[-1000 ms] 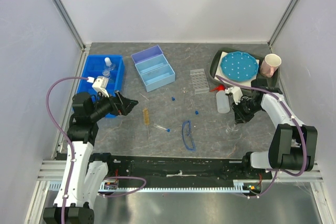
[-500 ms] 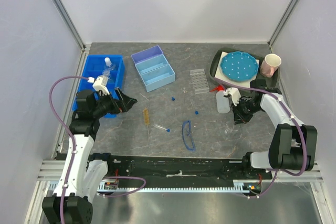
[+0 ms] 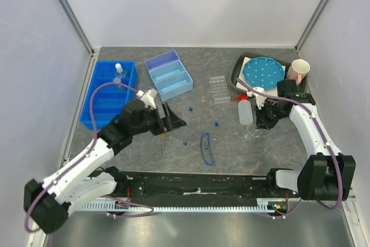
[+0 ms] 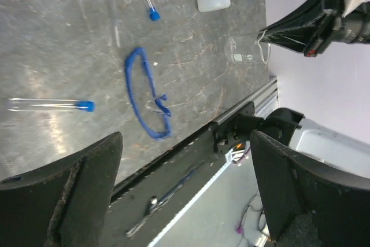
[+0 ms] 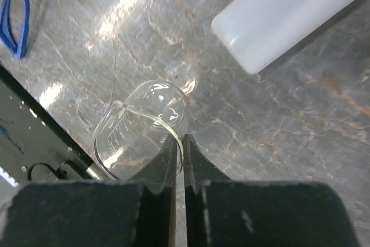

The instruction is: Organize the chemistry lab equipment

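**Grip on glass beaker (image 5: 136,120) near the right edge; left gripper (image 3: 172,121) wide**

From above, we see the right gripper (image 3: 258,125) low over the table (image 3: 243,160), close to its right edge. Its jaws are closed at the glass beaker (image 3: 253,133), on the near side of the white squeeze bottle (image 3: 245,113). The left gripper hangs over the middle of the table, jaws spread and holding nothing. The blue-rimmed safety glasses (image 3: 206,148) lie towards the near edge, between the two arms. A blue bin (image 3: 95,105) sits along the left edge, with a light-blue box (image 3: 169,75) and a clear rack (image 3: 219,89) further back. The dotted blue disc (image 3: 263,73) and a pink mug (image 3: 299,72) occupy the far right corner.

In the left wrist view, we look between widely parted fingers (image 4: 75,189) at the safety glasses (image 4: 144,93). One blue-capped clear tube (image 4: 49,105) lies beside them and another lies beyond. Past these, the right gripper (image 4: 263,36) meets the beaker (image 4: 245,50) at its rim.

In the right wrist view, we see the fingers (image 5: 167,160) pressed together on the beaker's rim wall, one inside and one outside. The squeeze bottle (image 5: 289,10) is just beside the beaker, apart from it. We cannot tell whether the beaker rests on the table or hangs clear of it.
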